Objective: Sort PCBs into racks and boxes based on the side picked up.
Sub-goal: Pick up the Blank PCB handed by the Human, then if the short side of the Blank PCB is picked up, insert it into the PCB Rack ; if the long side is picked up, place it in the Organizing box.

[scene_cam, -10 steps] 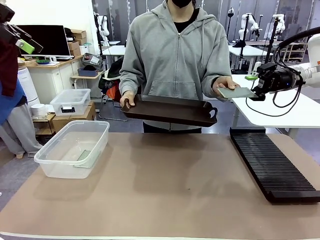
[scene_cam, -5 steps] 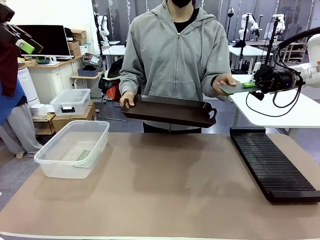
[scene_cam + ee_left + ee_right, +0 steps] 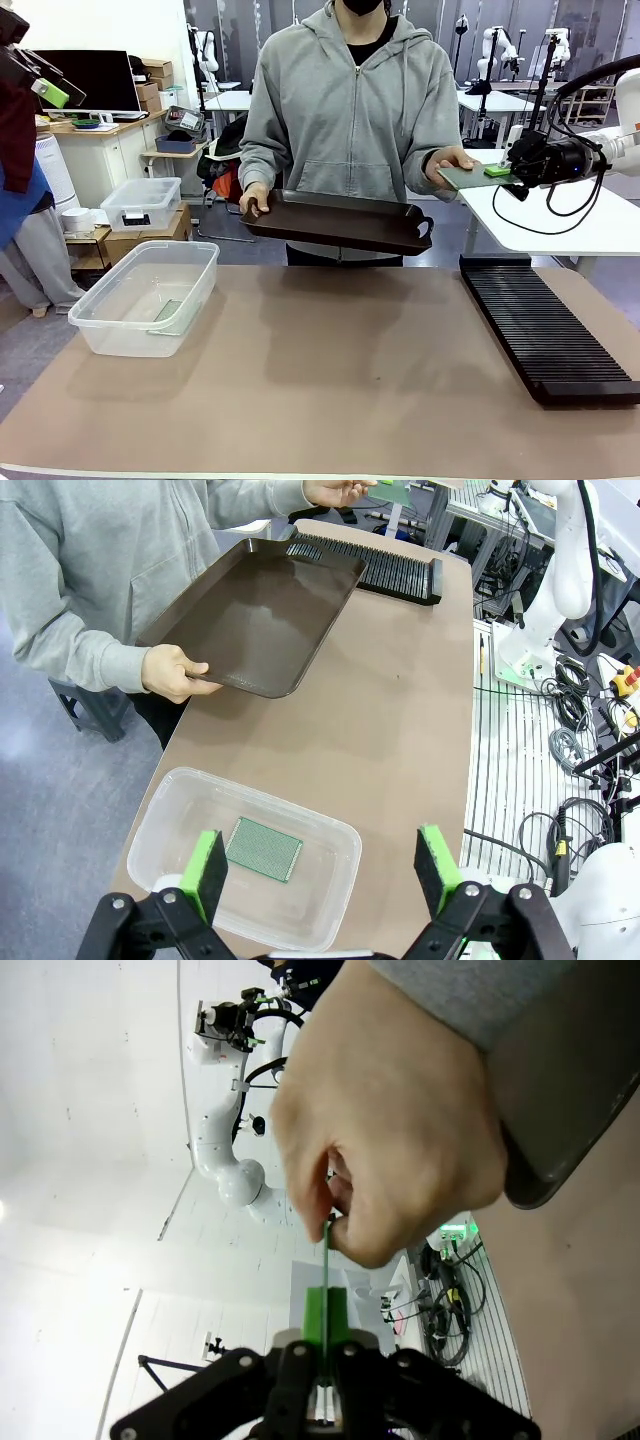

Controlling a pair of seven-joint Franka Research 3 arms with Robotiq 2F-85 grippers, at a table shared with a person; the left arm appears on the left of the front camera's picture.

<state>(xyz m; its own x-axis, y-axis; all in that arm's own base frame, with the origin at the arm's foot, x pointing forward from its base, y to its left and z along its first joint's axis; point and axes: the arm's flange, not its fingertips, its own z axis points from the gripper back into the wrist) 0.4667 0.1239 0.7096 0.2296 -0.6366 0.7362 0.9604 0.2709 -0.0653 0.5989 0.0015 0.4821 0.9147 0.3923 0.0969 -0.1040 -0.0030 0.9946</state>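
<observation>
The person's hand [image 3: 447, 165] holds out a green PCB [image 3: 462, 178] at the far right, level and above the table. My right gripper [image 3: 499, 172] is shut on the board's near edge. In the right wrist view the PCB [image 3: 326, 1260] stands edge-on between my right gripper's [image 3: 326, 1322] pads, still pinched by the hand [image 3: 390, 1140]. A second PCB [image 3: 264, 848] lies flat in the clear box [image 3: 330, 910] under my left gripper [image 3: 323, 872], which hangs open and high. The box [image 3: 190, 300] sits at the table's left and the black rack [image 3: 545, 330] at its right.
The person's other hand holds a dark brown tray [image 3: 340, 222] over the table's far edge. It looks bare in the left wrist view, tray [image 3: 260, 610]. A smaller clear lidded tub [image 3: 141, 203] stands off the table at the far left. The tan table top [image 3: 340, 370] lies between box and rack.
My right gripper has moved slightly left onto the held-out PCB and closed on its edge. The person's hand still grips the board. The left arm has not moved.
</observation>
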